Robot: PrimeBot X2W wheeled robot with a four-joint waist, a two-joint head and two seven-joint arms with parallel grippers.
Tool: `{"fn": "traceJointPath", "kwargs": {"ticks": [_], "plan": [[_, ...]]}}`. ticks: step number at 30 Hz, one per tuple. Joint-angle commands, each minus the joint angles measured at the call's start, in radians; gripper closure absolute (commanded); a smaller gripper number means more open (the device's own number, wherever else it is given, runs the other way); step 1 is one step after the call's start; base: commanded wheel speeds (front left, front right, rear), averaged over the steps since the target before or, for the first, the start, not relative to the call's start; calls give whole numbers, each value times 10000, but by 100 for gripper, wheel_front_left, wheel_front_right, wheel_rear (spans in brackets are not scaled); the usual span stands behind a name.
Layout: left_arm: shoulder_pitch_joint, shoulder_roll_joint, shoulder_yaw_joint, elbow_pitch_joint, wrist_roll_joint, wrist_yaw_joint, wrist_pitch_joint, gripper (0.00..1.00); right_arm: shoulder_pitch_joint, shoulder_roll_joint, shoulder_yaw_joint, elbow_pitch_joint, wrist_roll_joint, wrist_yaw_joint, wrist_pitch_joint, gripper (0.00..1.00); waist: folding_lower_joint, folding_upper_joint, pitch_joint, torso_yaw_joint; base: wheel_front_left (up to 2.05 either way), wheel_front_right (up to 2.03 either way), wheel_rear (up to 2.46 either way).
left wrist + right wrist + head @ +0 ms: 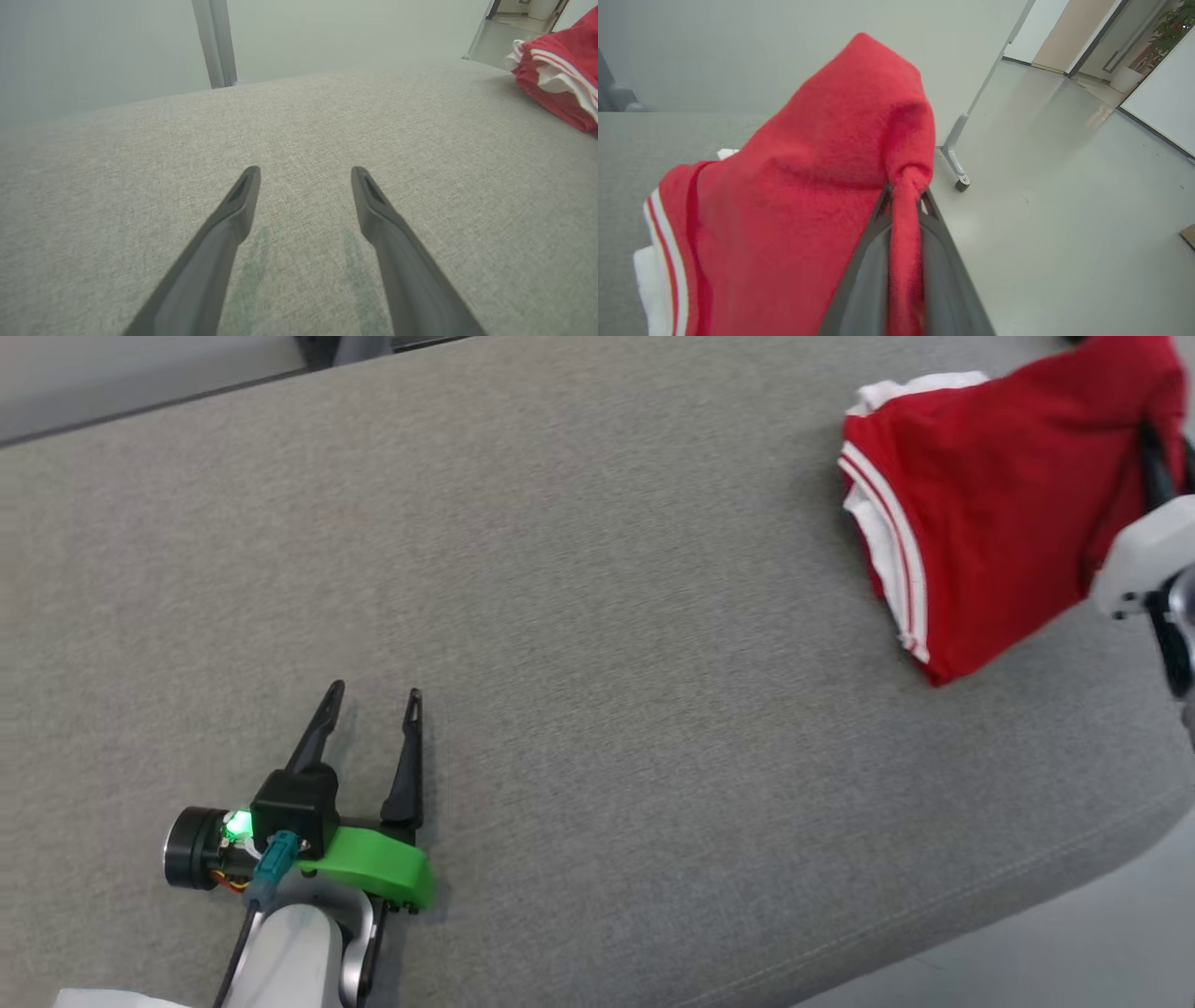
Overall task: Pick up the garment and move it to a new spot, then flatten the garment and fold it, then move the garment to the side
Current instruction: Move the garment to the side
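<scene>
I count one garment (990, 513), red with white bands and thin stripes along one edge. It is in the upper right of the head view, bunched on the grey fabric surface (607, 616) close to that surface's right border.

My right gripper (906, 192) is closed on a corner of it. In the right wrist view a twisted strip of the red cloth runs between my two fingers, which press on it from both sides, and the cloth rises in a peak above the tips. The lower left part of the cloth, with the white and striped edge, lies on the grey surface at the left of that frame. To the right of the cloth I see the pale floor (1064, 210) and the foot of one grey post (957, 163).

My left gripper (375, 691) is at the lower left of the head view, well apart from the garment. Its two fingers (233, 219) are spread, with bare grey fabric between them, and they hold nothing. In the left wrist view the garment shows at the upper right corner, far from these fingertips.
</scene>
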Motion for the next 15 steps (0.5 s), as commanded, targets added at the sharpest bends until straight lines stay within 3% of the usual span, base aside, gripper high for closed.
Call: {"fn": "traceJointPath", "kwargs": {"ticks": [1,4,7,11,15], "plan": [[-158,63,50,11,29,0,6,0,-242,-251,-433,612,-373,-16,-12,0,0,-1,1027,1428,0,0,0],[-172,53,141,-2,2,78,6,0,-562,-580,-1399,1197,-969,-16,-18,0,0,-1,1008,1631,0,0,0],[-101,45,209,-25,-51,138,6,0,-279,-550,-2309,648,-1627,-16,-19,0,0,-1,875,1740,0,0,0],[141,42,434,-173,-195,276,4,0,461,551,-2688,-1077,-1928,-16,-22,0,0,-1,476,1782,0,0,0],[463,37,674,-446,-443,355,6,0,2147,1651,-1886,-3081,-1298,-16,-22,0,0,-1,-136,1970,0,0,0]]}}
